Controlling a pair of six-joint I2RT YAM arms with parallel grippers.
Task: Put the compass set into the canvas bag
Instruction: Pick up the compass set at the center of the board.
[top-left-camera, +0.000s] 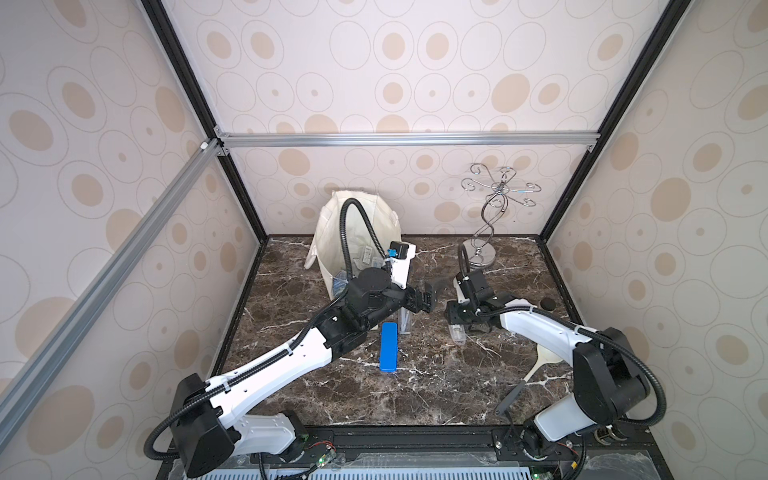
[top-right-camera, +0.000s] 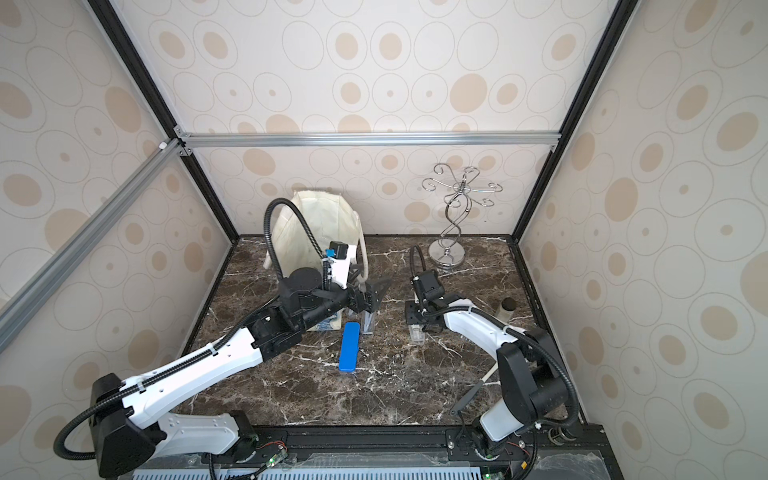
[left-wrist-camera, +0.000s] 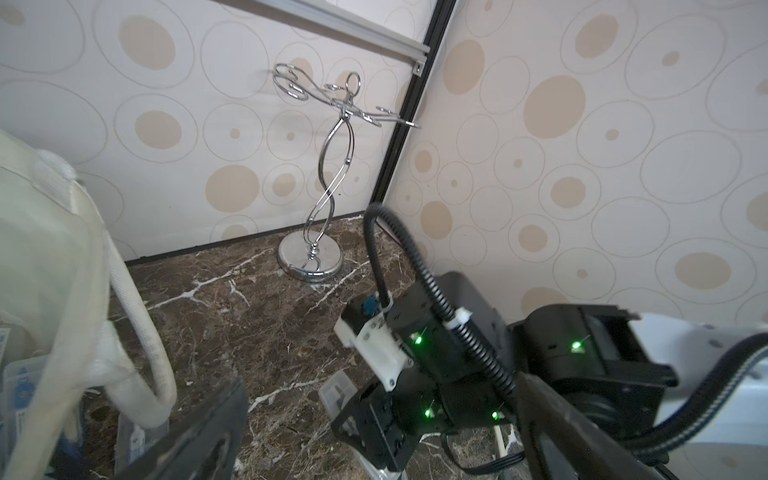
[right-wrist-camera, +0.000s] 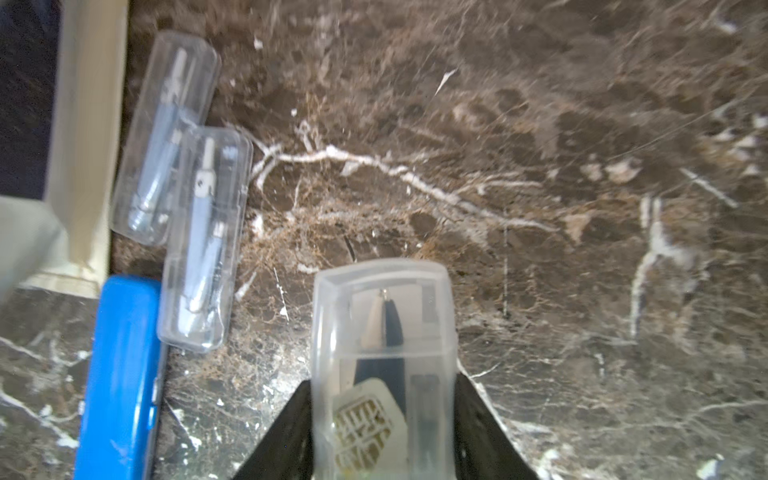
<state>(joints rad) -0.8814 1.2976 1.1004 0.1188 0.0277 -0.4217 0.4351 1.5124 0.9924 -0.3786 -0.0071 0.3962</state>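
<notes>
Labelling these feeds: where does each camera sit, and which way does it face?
Top views: above the arm bases, looking down and back at the marble table; both arms show whole.
Left wrist: on the left arm, facing the chrome stand and the right arm; the open left gripper shows.
Right wrist: on the right arm, looking down at the table; the right gripper clamps a clear compass case.
Shared: blue case, right wrist and top views.

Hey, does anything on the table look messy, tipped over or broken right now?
Nothing spilled or broken. Only untidiness: beside the canvas bag, one clear compass case lies askew, overlapping the end of a second case. The right claw grips a third case.
</notes>
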